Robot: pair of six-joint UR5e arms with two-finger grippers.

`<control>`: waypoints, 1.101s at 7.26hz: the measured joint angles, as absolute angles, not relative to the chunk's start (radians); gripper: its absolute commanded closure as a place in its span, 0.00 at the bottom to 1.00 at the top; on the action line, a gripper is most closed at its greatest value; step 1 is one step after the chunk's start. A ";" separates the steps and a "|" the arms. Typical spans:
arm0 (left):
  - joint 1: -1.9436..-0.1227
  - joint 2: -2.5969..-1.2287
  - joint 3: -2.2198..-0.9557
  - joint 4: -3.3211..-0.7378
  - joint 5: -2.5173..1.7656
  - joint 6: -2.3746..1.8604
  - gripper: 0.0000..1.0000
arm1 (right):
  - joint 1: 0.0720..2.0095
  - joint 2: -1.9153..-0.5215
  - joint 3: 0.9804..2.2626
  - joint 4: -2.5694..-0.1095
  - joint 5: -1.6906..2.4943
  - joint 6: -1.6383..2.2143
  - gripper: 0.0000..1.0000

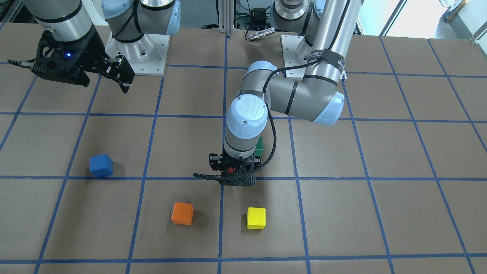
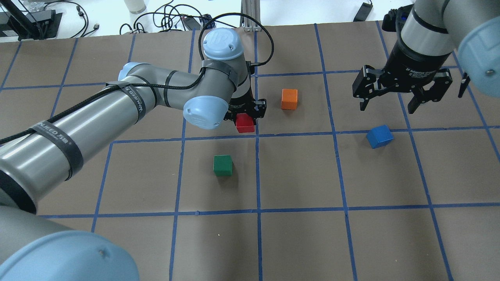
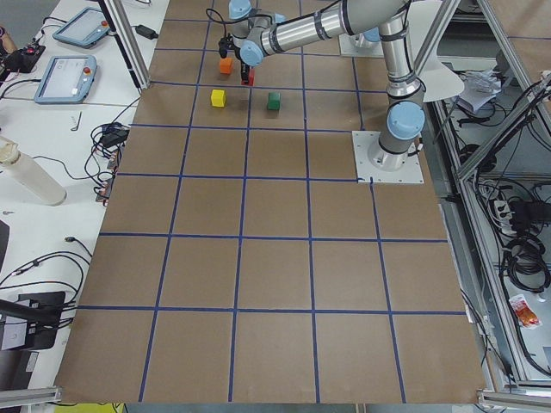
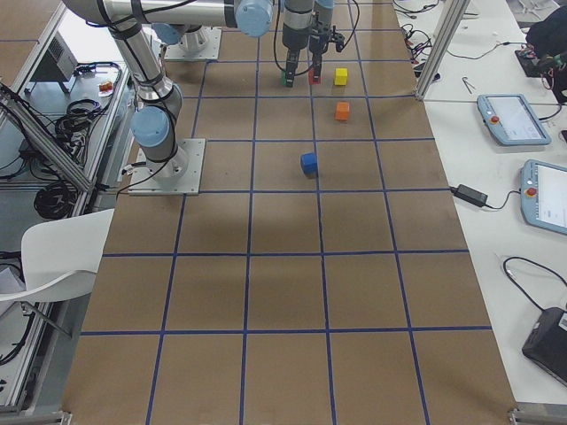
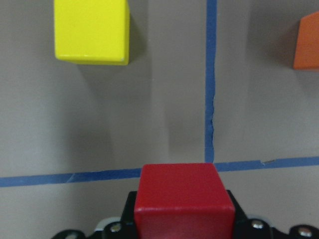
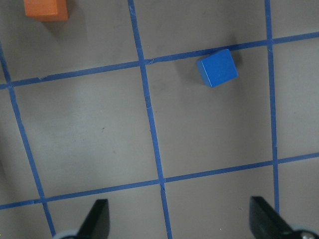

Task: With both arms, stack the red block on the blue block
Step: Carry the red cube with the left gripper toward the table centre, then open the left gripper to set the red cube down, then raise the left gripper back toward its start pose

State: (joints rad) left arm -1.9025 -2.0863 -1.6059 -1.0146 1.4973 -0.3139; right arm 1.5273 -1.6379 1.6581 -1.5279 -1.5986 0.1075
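Red block (image 5: pixel 184 199) pinched by left gripper (image 1: pixel 232 172), right gripper (image 2: pixel 388 106) spread wide, raised above table (image 2: pixel 297 175), blue block (image 2: pixel 379 136) nearby.

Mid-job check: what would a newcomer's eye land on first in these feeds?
The left end effector, mid-table, grips the red block. The right end effector hangs open, high over the table near the blue block, which sits alone on the right side of the overhead view.
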 measured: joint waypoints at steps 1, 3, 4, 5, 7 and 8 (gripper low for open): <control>-1.924 -2.111 -1.606 -1.003 1.500 -0.331 0.01 | 1.526 -1.638 1.660 -1.528 -1.599 0.106 0.00; -1.943 -2.148 -1.610 -0.935 1.506 -0.340 0.00 | 1.525 -1.638 1.661 -1.527 -1.599 0.103 0.00; -1.943 -2.148 -1.613 -0.901 1.508 -0.334 0.00 | 1.524 -1.638 1.661 -1.529 -1.599 0.102 0.00; -1.934 -2.128 -1.609 -0.900 1.508 -0.328 0.00 | 1.524 -1.638 1.660 -1.531 -1.598 0.099 0.00; -1.837 -2.007 -1.582 -1.031 1.501 -0.256 0.00 | 1.525 -1.638 1.659 -1.535 -1.600 0.097 0.00; -1.763 -1.929 -1.571 -1.141 1.499 -0.139 0.00 | 1.524 -1.638 1.659 -1.541 -1.599 0.098 0.00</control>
